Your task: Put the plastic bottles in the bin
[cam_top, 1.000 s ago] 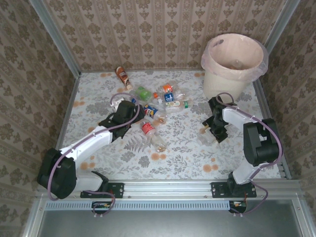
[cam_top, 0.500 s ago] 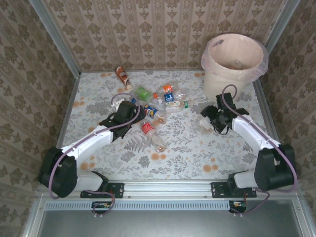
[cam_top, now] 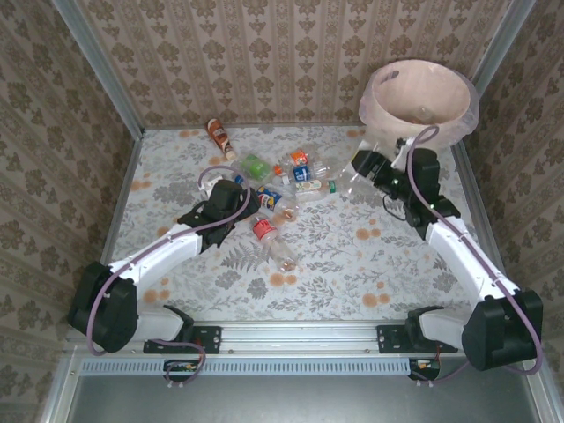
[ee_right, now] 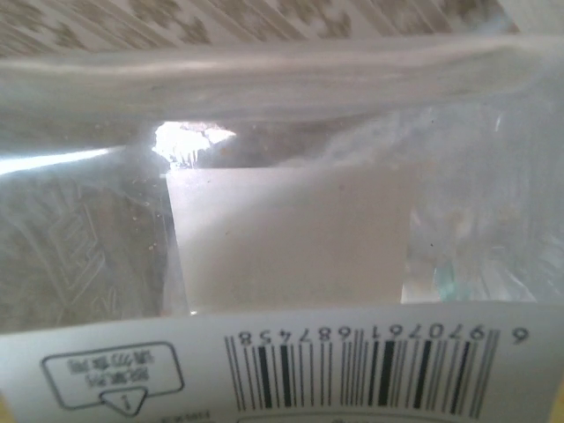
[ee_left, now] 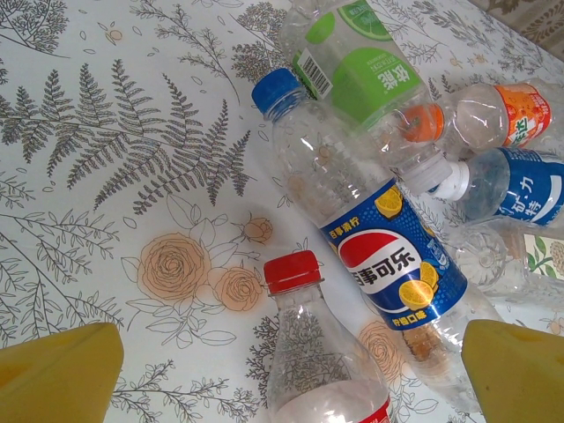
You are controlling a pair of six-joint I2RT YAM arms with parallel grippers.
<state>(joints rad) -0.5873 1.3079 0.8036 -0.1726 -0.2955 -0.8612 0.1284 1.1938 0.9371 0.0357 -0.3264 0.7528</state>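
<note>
Item 1. Bin (cam_top: 377,132): large round cream bucket with a thin pinkish liner folded over the rim, standing at the far right corner of the flowered table (cam_top: 352,273).

Item 2. Right gripper (cam_top: 366,167): just beside the bin's near-left wall, outside the rim. It is clenched on a clear bottle with barcode label (cam_top: 351,179). The right wrist view has this bottle (ee_right: 291,264) pressed close to the lens, with a white label panel and a printed barcode strip below it. The bottle is held at the bin's side, not inside it.

Item 3. Left gripper (cam_top: 250,208): well apart from the bin, to its left, at the near edge of the bottle cluster. Its jaws are spread wide, the yellow fingertips (ee_left: 57,370) standing either side of the red-capped bottle (ee_left: 304,352) without touching it.

Item 4. Bottles lying loose on the table, all left of the bin:
- blue-capped Pepsi bottle (ee_left: 388,256), touching the red-capped one;
- green-labelled bottle (ee_left: 352,62), farther back;
- orange-capped bottle (ee_left: 476,115), on the bin side of the green one;
- blue-labelled bottle with white cap (ee_left: 515,185), just beside it;
- red-capped bottle (cam_top: 282,254), nearest the arm bases;
- orange-brown bottle (cam_top: 218,134), alone by the back wall, farthest from the bin.
</note>
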